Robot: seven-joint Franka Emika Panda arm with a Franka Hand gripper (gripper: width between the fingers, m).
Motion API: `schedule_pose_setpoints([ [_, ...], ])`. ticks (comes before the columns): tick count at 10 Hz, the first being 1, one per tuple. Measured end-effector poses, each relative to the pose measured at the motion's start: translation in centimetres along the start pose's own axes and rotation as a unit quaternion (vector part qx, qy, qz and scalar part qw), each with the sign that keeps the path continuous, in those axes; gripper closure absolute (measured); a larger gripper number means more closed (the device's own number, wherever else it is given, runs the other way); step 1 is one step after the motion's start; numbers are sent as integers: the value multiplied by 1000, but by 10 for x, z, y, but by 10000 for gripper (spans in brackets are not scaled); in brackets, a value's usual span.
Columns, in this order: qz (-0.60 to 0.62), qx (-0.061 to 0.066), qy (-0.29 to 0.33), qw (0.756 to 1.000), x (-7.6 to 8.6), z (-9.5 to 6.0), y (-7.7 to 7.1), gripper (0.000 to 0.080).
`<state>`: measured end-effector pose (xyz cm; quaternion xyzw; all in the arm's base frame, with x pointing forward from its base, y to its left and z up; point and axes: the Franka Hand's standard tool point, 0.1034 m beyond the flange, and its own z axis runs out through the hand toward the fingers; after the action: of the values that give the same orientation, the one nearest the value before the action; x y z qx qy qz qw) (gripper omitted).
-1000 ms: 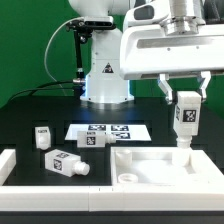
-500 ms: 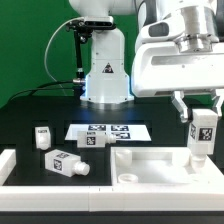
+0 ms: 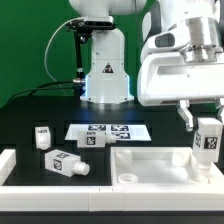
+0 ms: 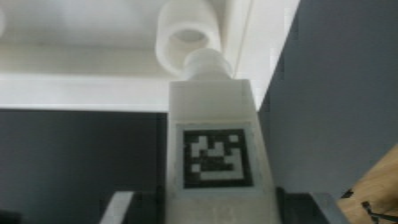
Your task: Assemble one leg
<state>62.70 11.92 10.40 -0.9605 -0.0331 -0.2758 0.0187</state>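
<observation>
My gripper (image 3: pixel 209 122) is shut on a white leg (image 3: pixel 208 143) with a black-and-white tag, held upright with its peg end down over the right corner of the large white rimmed panel (image 3: pixel 160 158). In the wrist view the leg (image 4: pixel 214 130) runs between my fingers (image 4: pixel 125 205), and its round peg (image 4: pixel 203 65) points at a round hole (image 4: pixel 187 38) in the panel (image 4: pixel 89 60). Three more legs lie on the table at the exterior view's left: one upright (image 3: pixel 42 136), two on their sides (image 3: pixel 65 162).
The marker board (image 3: pixel 106 132) lies on the black table behind the panel. The robot base (image 3: pixel 105 70) stands at the back. A white rail (image 3: pixel 20 165) edges the front left of the work area.
My gripper has carried the leg toward the exterior view's right and slightly lower, from above the panel's middle-right to its right corner.
</observation>
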Motion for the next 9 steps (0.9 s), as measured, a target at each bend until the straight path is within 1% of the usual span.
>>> schedule_pose_setpoints([
  [2, -3, 0, 3, 1000, -3, 1, 0, 515],
  [4, -11, -3, 4, 1000, -3, 2, 7, 515],
  [7, -14, -3, -4, 1000, -12, 11, 5, 515],
  [9, -16, -4, -2, 1000, -12, 13, 6, 514],
])
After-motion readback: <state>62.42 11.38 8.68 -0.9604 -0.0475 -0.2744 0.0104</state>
